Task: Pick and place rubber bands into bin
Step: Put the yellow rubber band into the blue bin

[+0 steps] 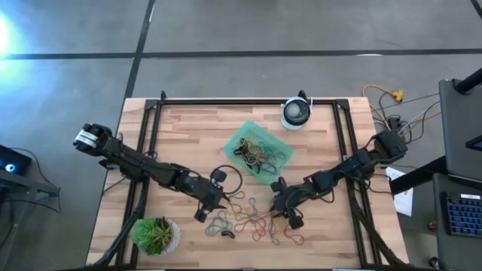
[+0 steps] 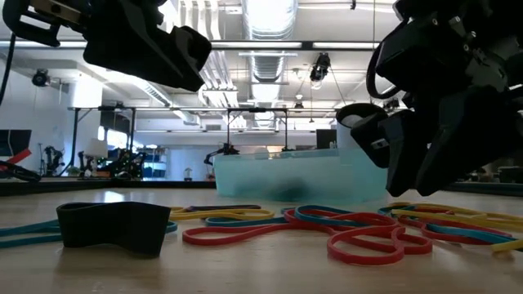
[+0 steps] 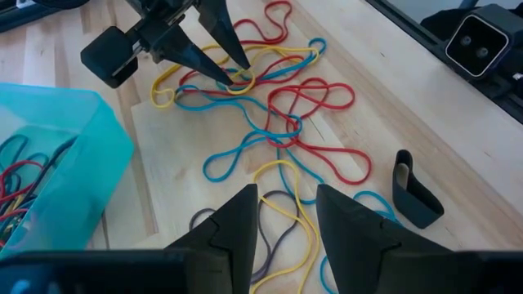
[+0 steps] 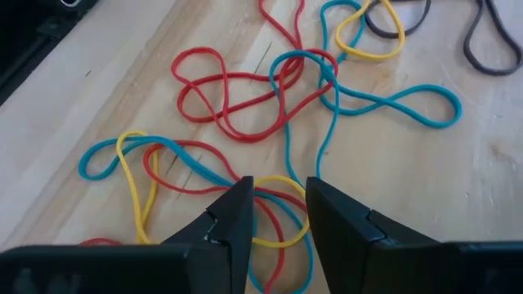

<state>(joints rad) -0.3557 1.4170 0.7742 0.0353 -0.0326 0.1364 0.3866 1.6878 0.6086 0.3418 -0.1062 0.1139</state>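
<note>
The right gripper [image 4: 276, 214] is down on the table [image 1: 196, 132], fingers apart around yellow, red and blue strands of the loose rubber bands [image 1: 252, 220]. The left gripper [image 3: 286, 214] hangs over them – fingers apart, holding nothing. More bands fill the bin [image 1: 239, 140] – just behind the pile.

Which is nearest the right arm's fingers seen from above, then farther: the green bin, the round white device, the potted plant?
From the right gripper:
1. Bin, just beyond it, mid-table.
2. Round white device, at the far edge.
3. Potted plant, at the left near corner.
</note>
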